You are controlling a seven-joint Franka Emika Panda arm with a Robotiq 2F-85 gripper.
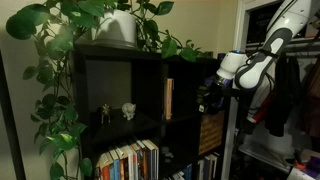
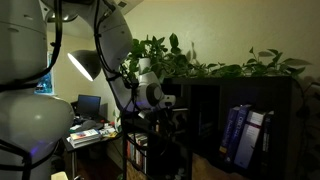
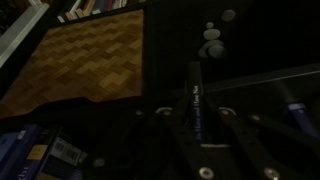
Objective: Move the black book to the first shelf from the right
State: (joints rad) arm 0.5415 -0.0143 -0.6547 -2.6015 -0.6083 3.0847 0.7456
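The black book [image 3: 195,88] shows in the wrist view as a slim dark spine with pale lettering. It stands between the fingers of my gripper [image 3: 195,118], which looks shut on it. In both exterior views my gripper [image 1: 208,97] [image 2: 172,103] hovers in front of the black shelf unit [image 1: 150,60], at its right-hand column. The scene is too dark there to make out the book. The shelf unit [image 2: 215,100] also stands to the right of the arm.
A tan-spined book [image 1: 168,98] stands in an upper cubby, near two small figurines [image 1: 116,112]. A woven-pattern basket [image 3: 90,55] [image 1: 212,131] sits close to the gripper. Rows of books [image 1: 130,162] fill lower cubbies, and blue books [image 2: 240,135] lean in one. Plants [image 1: 100,20] top the unit.
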